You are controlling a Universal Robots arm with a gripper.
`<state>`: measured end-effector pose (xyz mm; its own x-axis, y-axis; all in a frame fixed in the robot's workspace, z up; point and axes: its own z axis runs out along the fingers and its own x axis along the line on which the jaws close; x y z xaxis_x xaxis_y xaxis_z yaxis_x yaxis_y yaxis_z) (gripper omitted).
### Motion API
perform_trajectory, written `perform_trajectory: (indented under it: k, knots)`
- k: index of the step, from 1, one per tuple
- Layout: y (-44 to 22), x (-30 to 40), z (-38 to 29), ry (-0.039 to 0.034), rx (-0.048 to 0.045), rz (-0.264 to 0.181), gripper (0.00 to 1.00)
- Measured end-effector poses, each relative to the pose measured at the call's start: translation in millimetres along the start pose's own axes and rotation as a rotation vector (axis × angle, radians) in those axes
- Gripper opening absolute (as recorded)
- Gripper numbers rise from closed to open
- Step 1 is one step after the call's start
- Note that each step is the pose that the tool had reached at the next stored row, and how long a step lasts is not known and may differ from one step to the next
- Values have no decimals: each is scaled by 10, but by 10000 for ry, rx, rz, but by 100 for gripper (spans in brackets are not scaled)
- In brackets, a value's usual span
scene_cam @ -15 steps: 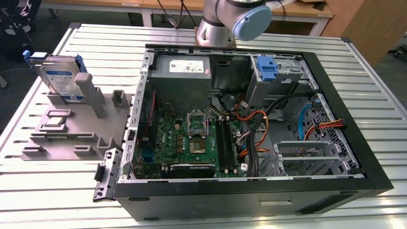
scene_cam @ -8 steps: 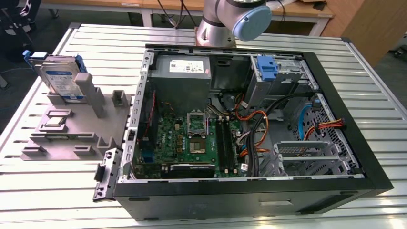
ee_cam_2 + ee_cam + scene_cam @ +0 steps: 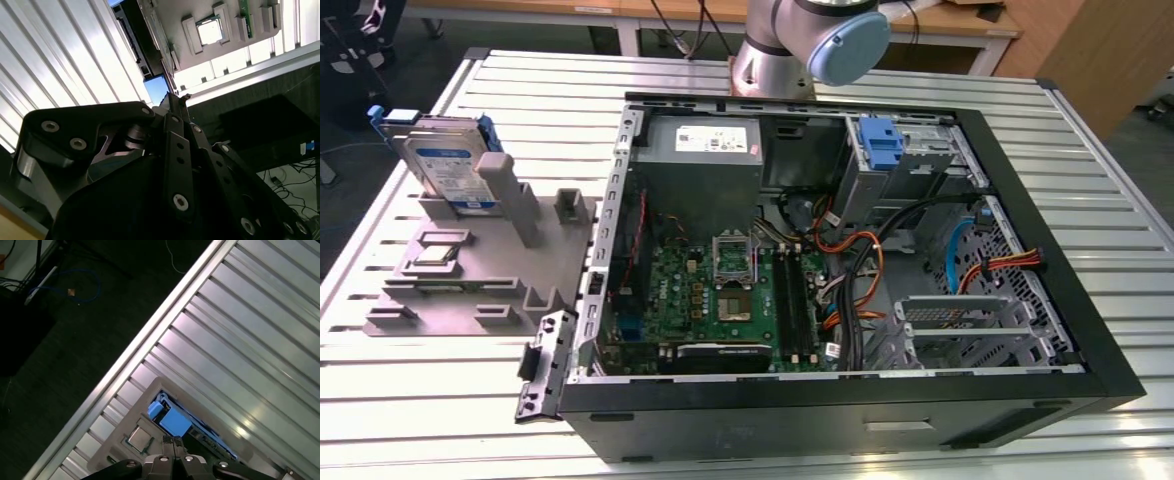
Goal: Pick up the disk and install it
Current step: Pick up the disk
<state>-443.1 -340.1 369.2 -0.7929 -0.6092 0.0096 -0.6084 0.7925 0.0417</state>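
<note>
Exterior view: disk (image 3: 447, 165) upright in grey fixture (image 3: 480, 275) on worktop (image 3: 427, 400), beside open computer case (image 3: 1087, 340) | first wrist view: end effector (image 3: 172, 441) above disk, apart, tips seemingly together, empty | step: approach, pick not begun | grasp calls for parted tips squared to carrier edge

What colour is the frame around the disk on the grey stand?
Blue, clearest in the exterior view around the disk.
</note>
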Motion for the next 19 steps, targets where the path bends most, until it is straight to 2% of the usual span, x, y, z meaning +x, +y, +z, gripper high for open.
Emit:
perform_trajectory:
  k: [19]
  knots:
    - [0,0,0,34,8,-802,10]
